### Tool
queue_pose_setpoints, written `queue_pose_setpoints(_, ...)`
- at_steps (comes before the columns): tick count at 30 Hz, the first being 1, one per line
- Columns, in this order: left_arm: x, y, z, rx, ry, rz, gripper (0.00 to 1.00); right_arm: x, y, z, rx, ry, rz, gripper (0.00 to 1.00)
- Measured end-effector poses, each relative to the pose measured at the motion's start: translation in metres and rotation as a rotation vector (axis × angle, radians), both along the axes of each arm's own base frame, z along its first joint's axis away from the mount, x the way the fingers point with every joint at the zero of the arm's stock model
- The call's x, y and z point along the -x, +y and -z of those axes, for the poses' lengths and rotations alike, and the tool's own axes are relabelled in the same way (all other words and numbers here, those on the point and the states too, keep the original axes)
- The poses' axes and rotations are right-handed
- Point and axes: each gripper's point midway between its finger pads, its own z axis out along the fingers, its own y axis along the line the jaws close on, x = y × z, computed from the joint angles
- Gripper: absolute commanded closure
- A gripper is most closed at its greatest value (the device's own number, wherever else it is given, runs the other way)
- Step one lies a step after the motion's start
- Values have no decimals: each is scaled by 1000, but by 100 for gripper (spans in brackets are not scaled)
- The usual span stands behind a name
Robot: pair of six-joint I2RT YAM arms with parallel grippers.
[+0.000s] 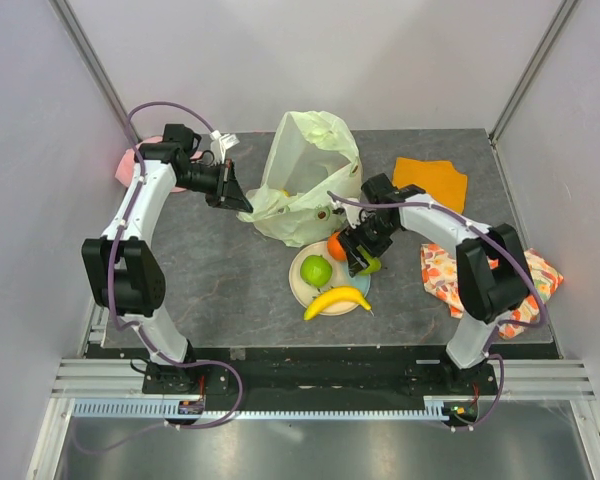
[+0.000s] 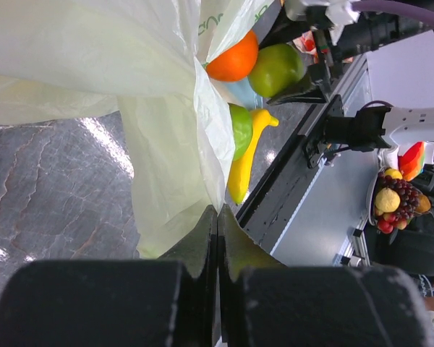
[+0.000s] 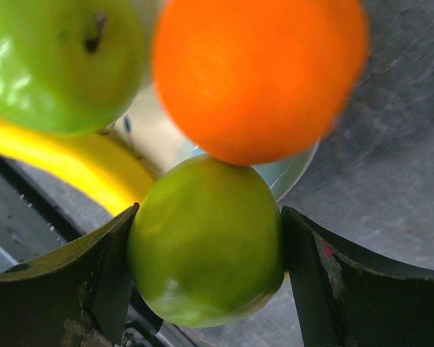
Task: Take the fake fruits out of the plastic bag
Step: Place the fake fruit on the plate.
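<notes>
The plastic bag (image 1: 305,175) stands crumpled behind the plate (image 1: 302,288). My left gripper (image 1: 242,203) is shut on the bag's left edge; in the left wrist view (image 2: 218,217) the thin film (image 2: 94,58) runs in between the closed jaws. My right gripper (image 1: 363,262) is shut on a green pear (image 1: 370,266) at the plate's right rim. In the right wrist view the pear (image 3: 206,242) fills the gap between the fingers. It touches the orange (image 3: 257,72). The orange (image 1: 336,245), green apple (image 1: 316,270) and banana (image 1: 337,299) lie on the plate.
An orange cloth (image 1: 430,182) lies at the back right. A patterned cloth (image 1: 490,275) lies under the right arm's elbow. A pink cap (image 1: 130,165) sits at the far left behind the left arm. Walls close in the table on three sides.
</notes>
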Motion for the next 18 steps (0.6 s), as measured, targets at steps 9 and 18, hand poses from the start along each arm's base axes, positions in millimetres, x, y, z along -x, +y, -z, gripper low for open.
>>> queue_pose_setpoints(9,2,1,1,-8,1,-3,98,-19,14,9,31,-26,-4,27)
queue_pose_setpoints(18,2,1,2,-11,2,-4,98,-10,25,9,26,-9,-7,2)
